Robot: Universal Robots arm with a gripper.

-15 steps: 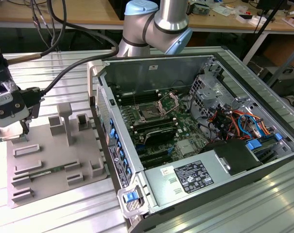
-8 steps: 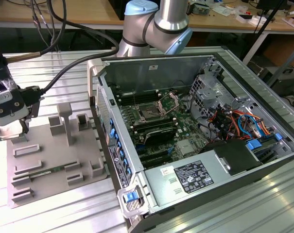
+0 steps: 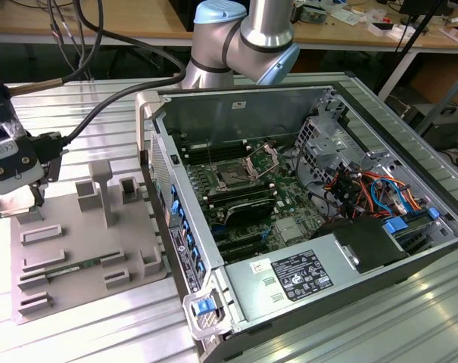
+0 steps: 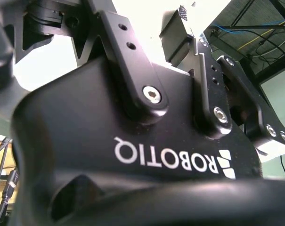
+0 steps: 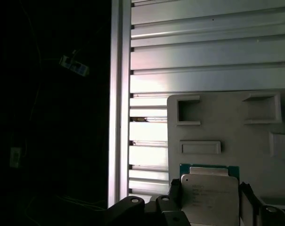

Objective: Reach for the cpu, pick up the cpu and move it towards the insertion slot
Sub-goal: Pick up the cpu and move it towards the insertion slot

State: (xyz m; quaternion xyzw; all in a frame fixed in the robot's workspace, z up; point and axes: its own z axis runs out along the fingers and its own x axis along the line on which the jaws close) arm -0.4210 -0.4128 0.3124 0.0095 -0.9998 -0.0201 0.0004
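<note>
The cpu (image 5: 210,186), a flat square chip with a silvery top and a green edge, sits between my gripper's (image 5: 209,207) black fingers (image 5: 174,195), which lie against two opposite sides of it. In the exterior view the gripper (image 3: 20,203) is at the far left, over the far left corner of the grey tray (image 3: 77,249). The chip hangs clear above the tray (image 5: 227,122). The insertion slot (image 3: 235,176), dark with its metal bracket hinged up, lies on the green board inside the open computer case, well to the exterior view's right of the gripper.
The case's upright side wall (image 3: 176,219) stands between the tray and the board. Grey posts (image 3: 101,189) and several rectangular frames rise from the tray, and a memory stick (image 3: 70,266) lies on it. The arm's base (image 3: 244,38) stands behind the case. Everything rests on a ribbed aluminium table (image 3: 85,325).
</note>
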